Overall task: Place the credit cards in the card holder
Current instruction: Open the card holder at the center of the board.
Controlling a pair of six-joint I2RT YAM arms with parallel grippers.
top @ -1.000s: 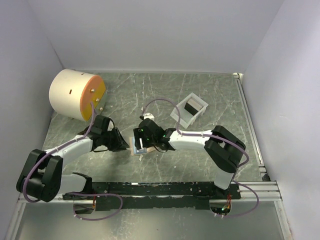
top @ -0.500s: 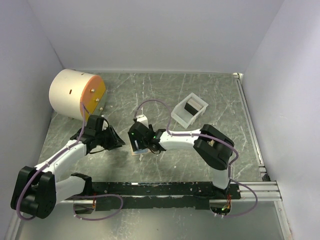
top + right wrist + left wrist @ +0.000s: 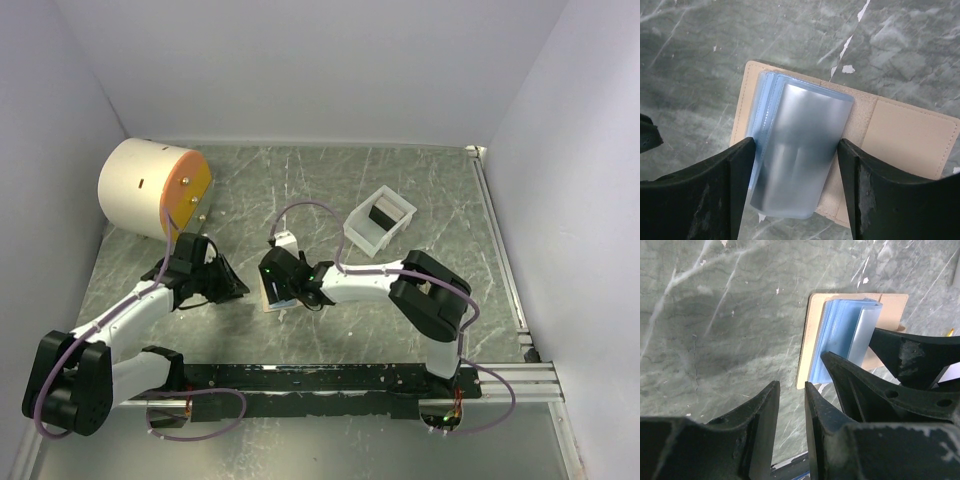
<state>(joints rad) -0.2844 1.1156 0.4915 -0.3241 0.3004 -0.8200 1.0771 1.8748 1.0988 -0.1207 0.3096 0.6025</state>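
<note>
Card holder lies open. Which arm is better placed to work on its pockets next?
Right, probably. The right tool stands open astride the blue pockets of the card holder. The left tool, narrowly open and empty, sits beside the holder over the table.

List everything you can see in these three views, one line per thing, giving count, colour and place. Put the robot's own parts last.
table: one, grey-green marbled, under everything.
cylinder: one, cream with an orange face, on its side at the far left.
tray: one, white, box-like, right of centre.
credit cards: count unclear, dark, standing inside the tray.
card holder: one, tan with pale blue pockets, lying open on the table between the arms.
rail: one, black, along the near edge.
left gripper: one, black, jaws a narrow gap apart and empty, just left of the card holder.
right gripper: one, black, jaws apart on either side of the blue pockets.
</note>
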